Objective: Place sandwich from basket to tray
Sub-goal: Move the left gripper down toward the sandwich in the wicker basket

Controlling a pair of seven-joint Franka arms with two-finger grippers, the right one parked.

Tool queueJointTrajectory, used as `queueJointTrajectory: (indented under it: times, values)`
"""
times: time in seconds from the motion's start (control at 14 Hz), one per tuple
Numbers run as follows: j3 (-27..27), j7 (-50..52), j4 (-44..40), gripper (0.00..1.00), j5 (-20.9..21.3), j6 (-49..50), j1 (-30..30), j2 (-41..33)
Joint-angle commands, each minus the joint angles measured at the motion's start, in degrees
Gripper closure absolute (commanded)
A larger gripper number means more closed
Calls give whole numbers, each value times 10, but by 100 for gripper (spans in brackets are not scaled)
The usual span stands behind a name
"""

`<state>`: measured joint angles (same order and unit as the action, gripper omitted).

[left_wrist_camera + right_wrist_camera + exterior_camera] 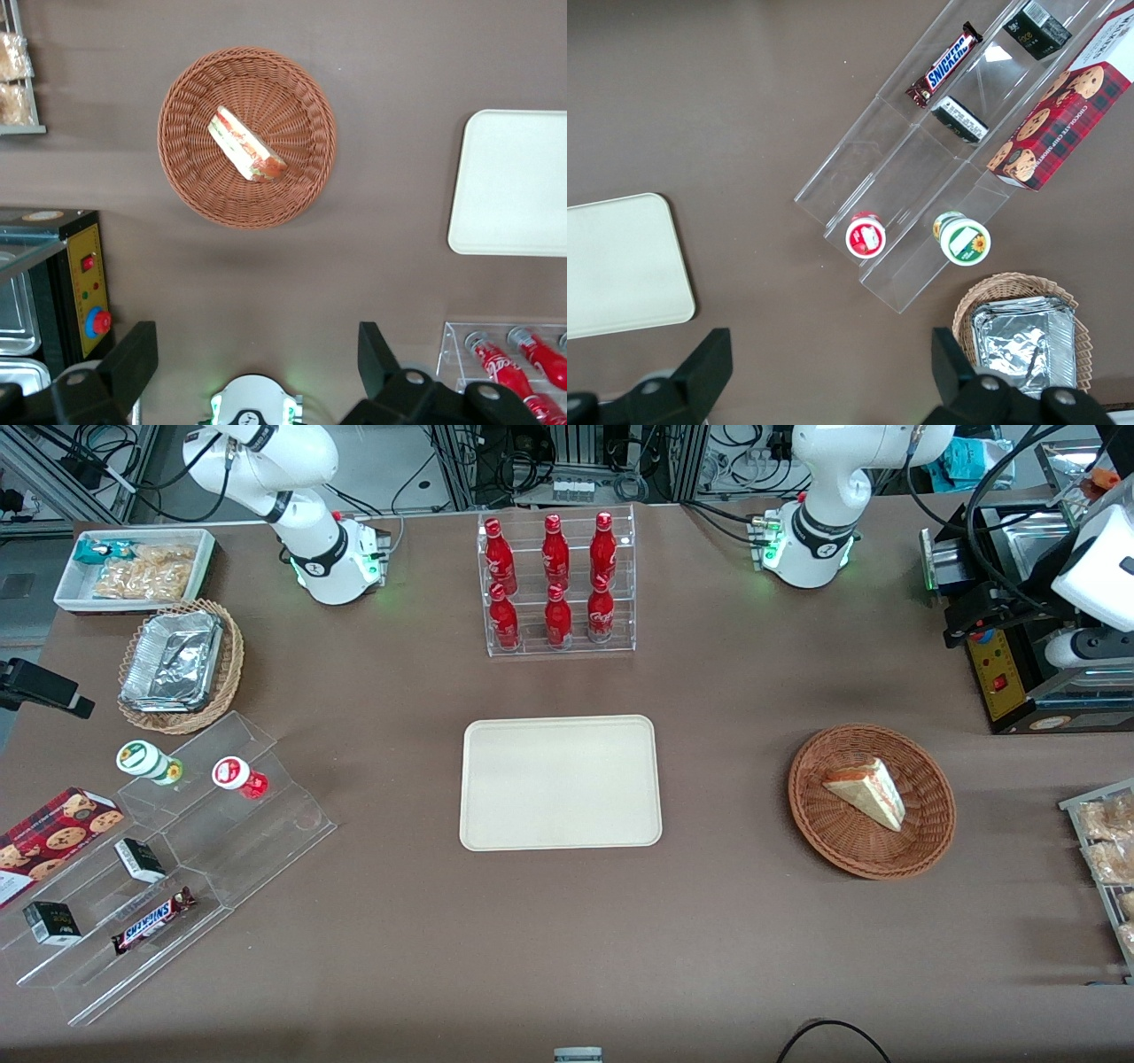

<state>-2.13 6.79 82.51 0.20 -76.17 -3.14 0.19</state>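
The sandwich [868, 790], a white-bread wedge with red-orange filling, lies in the reddish-brown wicker basket [930, 841] toward the working arm's end of the table. The left wrist view shows the sandwich [246, 144] in the basket [195, 186] from high above. The cream tray [560, 782] lies bare at the table's middle, beside the basket; it also shows in the left wrist view [514, 181]. My gripper [257, 350] is open and empty, high over the table between the arm's base and the basket, well apart from the sandwich.
A clear rack of red bottles [556, 584] stands farther from the front camera than the tray. A black machine [1019, 664] and a rack of bagged snacks [1107, 841] flank the basket. An acrylic step shelf [177, 850], a foil-filled tan basket [182, 660] and a white bin [133, 567] lie toward the parked arm's end.
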Motion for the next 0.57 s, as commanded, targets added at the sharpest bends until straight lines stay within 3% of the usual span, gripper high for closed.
queueJointTrajectory:
  times: [0.0, 0.21, 0.5]
  values:
    - [-1, -14, -1, 0, 8, 4, 4, 2]
    - [3, -12, 9, 0, 8, 8, 5, 12]
    - [5, -5, 120, 0, 22, -63, 6, 24]
